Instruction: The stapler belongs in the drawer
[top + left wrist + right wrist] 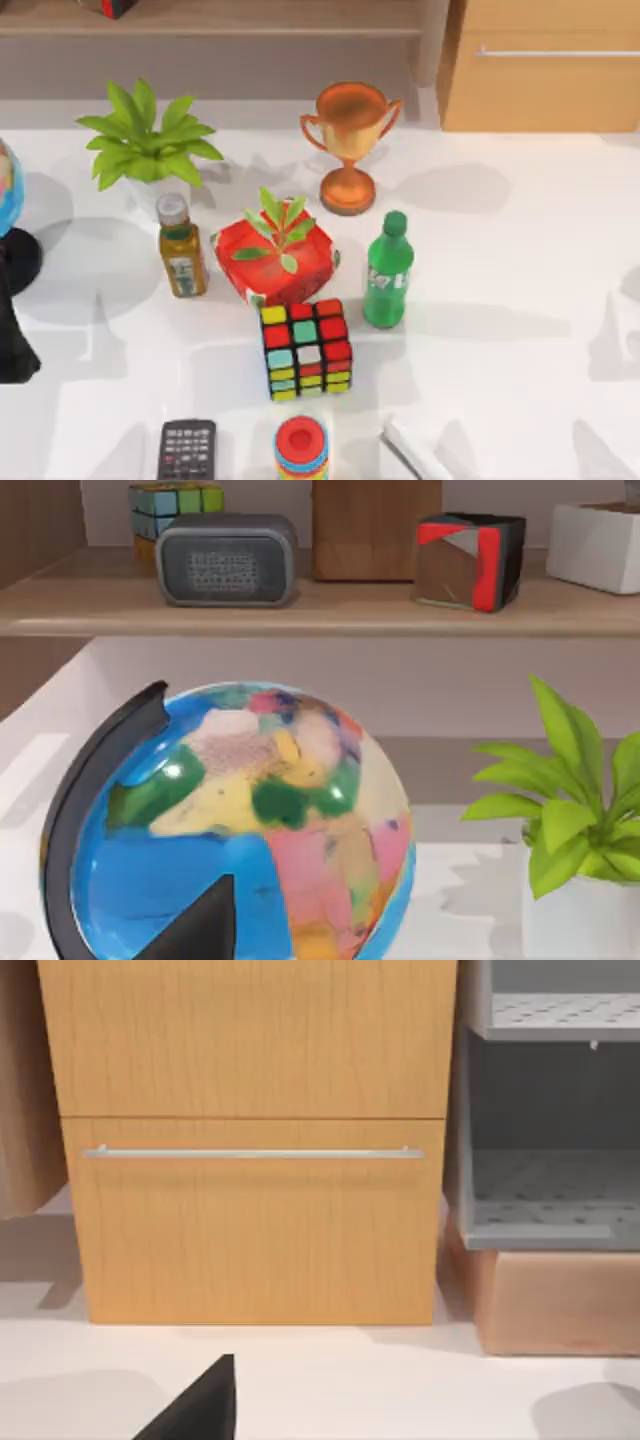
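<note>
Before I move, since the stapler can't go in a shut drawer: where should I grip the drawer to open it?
Grip the thin silver bar handle across the drawer front, near its middle. It lies level and seems to stand slightly proud of the wood, so probably come straight at the front with one finger above and one below, then pull outward. The right arm already faces it.

On the white worktop (520,300) a puzzle cube (306,350) sits near the middle, with a red gift box (275,262) topped by a leafy sprig just beyond it. A green bottle (388,270) stands right of the box, an amber bottle (181,247) left of it. Farther back are a bronze trophy (350,145) and a potted plant (145,145). A globe (240,820) stands at the left edge. At the near edge lie a black keypad (186,450) and a stack of coloured rings (300,448). The shelf (320,605) holds a grey speaker (226,560).
</note>
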### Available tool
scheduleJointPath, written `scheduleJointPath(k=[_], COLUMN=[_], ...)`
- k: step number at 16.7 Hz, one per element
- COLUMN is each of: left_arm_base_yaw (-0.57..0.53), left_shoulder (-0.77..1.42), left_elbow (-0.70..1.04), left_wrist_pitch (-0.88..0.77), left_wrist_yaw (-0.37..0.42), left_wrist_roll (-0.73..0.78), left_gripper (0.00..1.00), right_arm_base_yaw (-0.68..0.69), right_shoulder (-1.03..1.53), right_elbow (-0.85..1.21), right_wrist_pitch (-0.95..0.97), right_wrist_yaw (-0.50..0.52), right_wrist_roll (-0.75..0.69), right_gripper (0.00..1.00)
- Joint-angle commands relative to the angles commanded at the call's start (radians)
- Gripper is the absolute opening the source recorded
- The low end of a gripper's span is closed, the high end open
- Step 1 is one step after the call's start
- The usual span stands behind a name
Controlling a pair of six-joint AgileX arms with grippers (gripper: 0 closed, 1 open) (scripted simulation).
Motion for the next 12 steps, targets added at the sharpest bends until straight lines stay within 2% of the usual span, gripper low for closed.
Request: scheduleJointPath(k=[3,6,12], left_arm_base_yaw=[0.000,0.000,0.000], left_shoulder=[0.000,0.000,0.000], left_elbow=[0.000,0.000,0.000], left_wrist_pitch=[0.000,0.000,0.000], left_wrist_yaw=[0.000,0.000,0.000], left_wrist_roll=[0.000,0.000,0.000], left_gripper=[1.00,1.00,1.00], right_arm_base_yaw=[0.002,0.014,0.047], right_shoulder=[0.010,0.099,0.508], right_elbow=[0.006,0.055,0.251], right_wrist_pitch=[0.007,0.069,0.325], right_wrist_yaw=[-0.001,-0.004,0.010], right_wrist_roll=[-0.008,-0.086,-0.415], right_gripper=[1.00,1.00,1.00])
